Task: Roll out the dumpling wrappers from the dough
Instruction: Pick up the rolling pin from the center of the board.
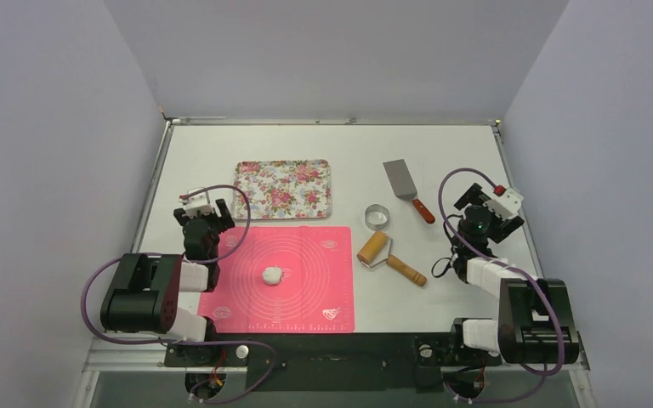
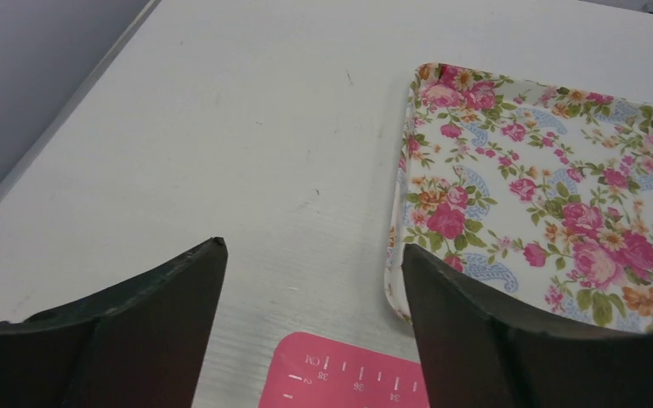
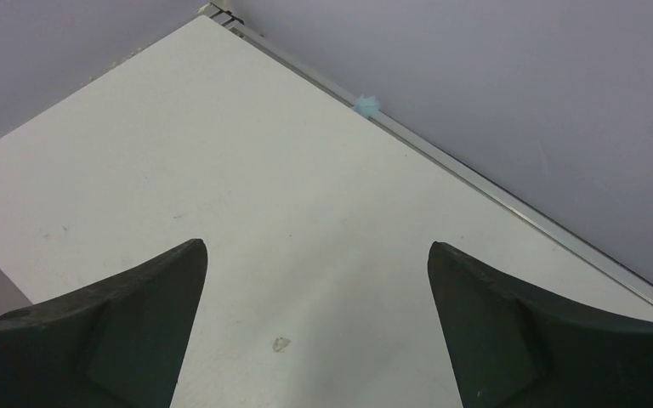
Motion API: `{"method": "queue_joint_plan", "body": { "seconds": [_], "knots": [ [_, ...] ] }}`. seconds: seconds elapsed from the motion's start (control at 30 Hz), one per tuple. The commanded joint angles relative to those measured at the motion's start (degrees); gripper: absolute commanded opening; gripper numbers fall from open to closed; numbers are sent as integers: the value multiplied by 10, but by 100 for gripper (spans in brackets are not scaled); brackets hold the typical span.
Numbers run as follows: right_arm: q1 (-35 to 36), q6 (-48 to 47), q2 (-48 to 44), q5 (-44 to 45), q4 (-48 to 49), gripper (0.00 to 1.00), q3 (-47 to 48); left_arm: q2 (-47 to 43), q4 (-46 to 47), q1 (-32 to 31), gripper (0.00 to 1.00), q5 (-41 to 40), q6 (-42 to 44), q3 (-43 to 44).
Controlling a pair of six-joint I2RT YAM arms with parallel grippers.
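A small white lump of dough (image 1: 272, 274) sits at the middle of the pink silicone mat (image 1: 306, 297). No dumpling wrappers are in view. My left gripper (image 1: 211, 212) hovers at the mat's far left corner, left of the dough, and is open with nothing between its fingers. In the left wrist view the left gripper (image 2: 310, 246) frames bare table and the mat corner (image 2: 349, 374). My right gripper (image 1: 476, 206) is at the right side of the table, open and empty. The right wrist view shows the right gripper (image 3: 315, 246) over bare table.
A floral tray (image 1: 283, 189) lies behind the mat; its edge (image 2: 404, 170) is by my left gripper's right finger. A metal ring cutter (image 1: 377, 216), a wooden-handled roller (image 1: 387, 255) and a metal spatula (image 1: 406, 187) lie between mat and right arm. Walls enclose the table.
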Motion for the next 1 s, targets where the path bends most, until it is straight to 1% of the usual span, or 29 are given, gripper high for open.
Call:
{"method": "queue_joint_plan", "body": {
  "seconds": [0.0,0.03,0.1,0.17,0.2,0.27,0.33,0.37,0.43,0.5,0.53,0.57,0.6,0.63,0.67,0.7,0.73,0.77,0.8,0.83,0.87,0.9,0.93,0.97],
  "knots": [
    [-4,22,-38,40,5,100,-10,-3,17,-2,86,0,-1,11],
    [-4,22,-55,42,-10,100,-8,-3,10,-4,88,5,2,13],
    [-5,32,-81,47,-43,100,1,-2,0,-6,89,21,11,20],
    [-5,64,-112,54,-96,100,17,-2,-8,-4,89,56,20,25],
    [-5,70,-131,45,-125,100,30,-3,-10,-1,89,90,27,27],
    [-5,78,-156,21,-163,100,49,-12,-21,7,89,125,35,32],
    [-5,80,-180,0,-194,100,65,-41,-87,11,89,132,35,60],
    [-5,78,-187,-4,-205,100,70,-54,-165,13,89,132,29,95],
    [-5,76,-206,-10,-231,100,84,-77,-264,17,88,135,35,153],
    [-5,72,-221,-15,-241,100,87,-94,-304,18,88,141,47,183],
    [-5,71,-229,-21,-247,100,88,-109,-311,18,88,164,55,188],
    [-4,69,-233,-26,-251,100,93,-117,-332,18,87,185,87,202],
    [-4,65,-238,-38,-264,100,97,-133,-352,14,87,246,105,216],
    [-5,63,-242,-45,-271,100,107,-139,-425,9,87,281,138,258],
    [-5,59,-249,-60,-289,100,113,-142,-473,-13,87,341,164,289],
    [-5,59,-251,-67,-298,100,126,-139,-567,-30,87,374,199,357],
    [-5,59,-258,-81,-315,100,132,-127,-622,-79,86,378,219,392],
    [-5,59,-261,-89,-323,100,142,-109,-714,-110,85,372,261,457],
    [-5,60,-267,-105,-334,100,147,-98,-751,-172,84,366,281,485],
    [-6,61,-270,-113,-339,100,157,-74,-811,-205,84,358,317,533],
    [-6,64,-273,-130,-353,100,161,-61,-856,-267,84,357,331,554],
    [-7,65,-273,-142,-373,100,175,-30,-874,-293,84,357,351,594],
    [-7,67,-272,-147,-387,100,184,-13,-907,-345,83,358,359,613],
    [-9,68,-269,-152,-413,100,203,26,-921,-367,83,358,370,651]
  ]
}}
